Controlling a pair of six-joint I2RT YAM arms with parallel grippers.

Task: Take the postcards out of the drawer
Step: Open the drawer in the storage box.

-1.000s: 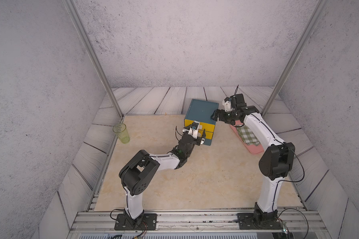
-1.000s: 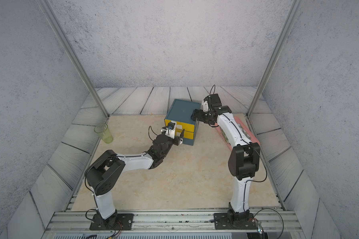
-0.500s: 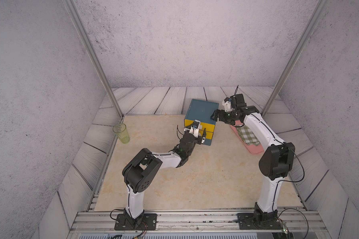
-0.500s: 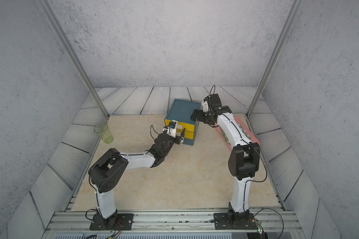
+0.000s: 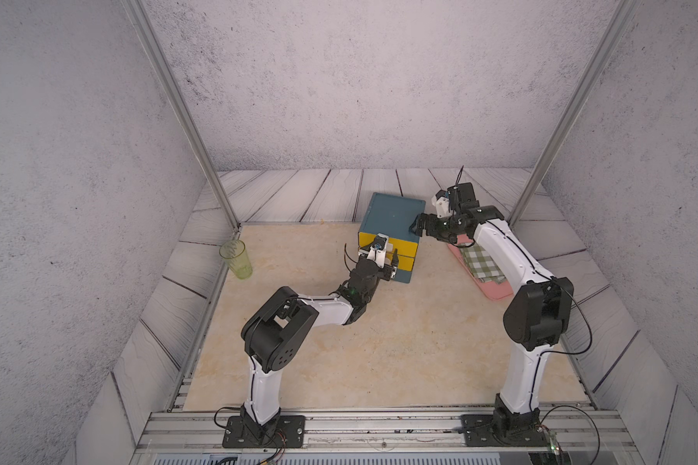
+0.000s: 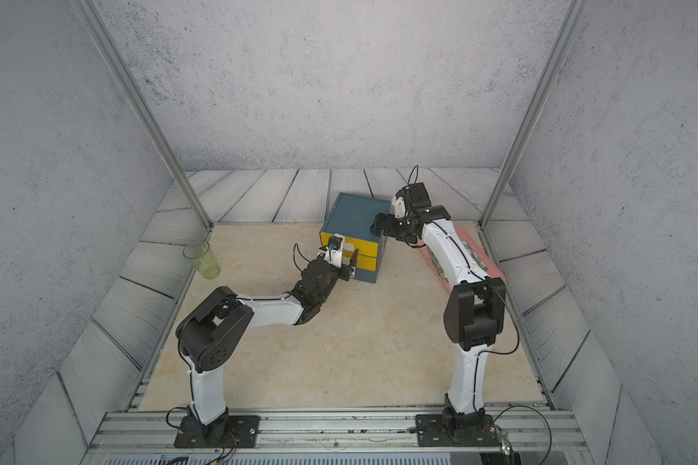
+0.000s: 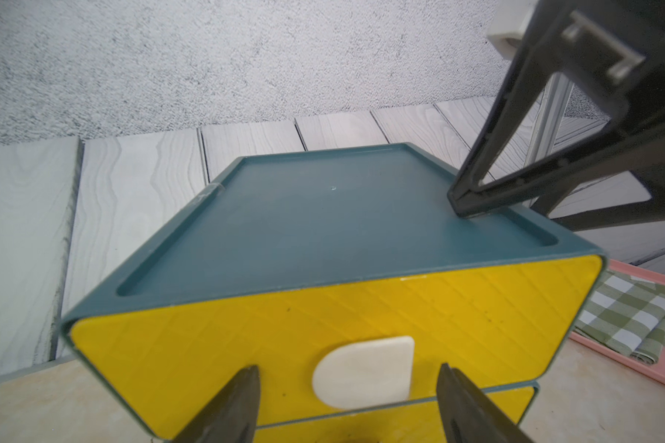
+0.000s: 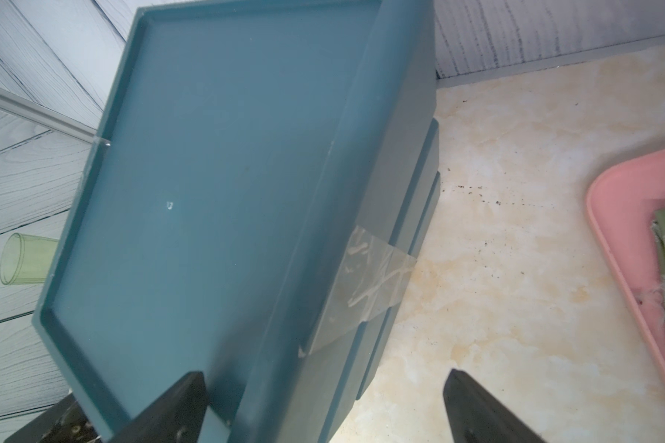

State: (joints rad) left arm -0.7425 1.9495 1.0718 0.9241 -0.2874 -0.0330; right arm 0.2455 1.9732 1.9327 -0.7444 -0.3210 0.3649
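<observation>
1. Both top views set the scene: box at 12 o'clock on the surface, cup at 10, and tray with cloth at 2.
2. The left wrist view shows what the top views hide. The left gripper is open, with its fingers either side of the white handle. There are gaps on both sides and it grips nothing.
3. Same view: top drawer and lower drawer both sit flush shut. No view shows the postcards, so I can't tell which drawer has them.
4. The right gripper is spread wide and empty, straddling the box's 3 o'clock edge. The left wrist view adds that one fingertip touches the box top.
5. Only the right wrist view catches clear tape down the box's side.
</observation>
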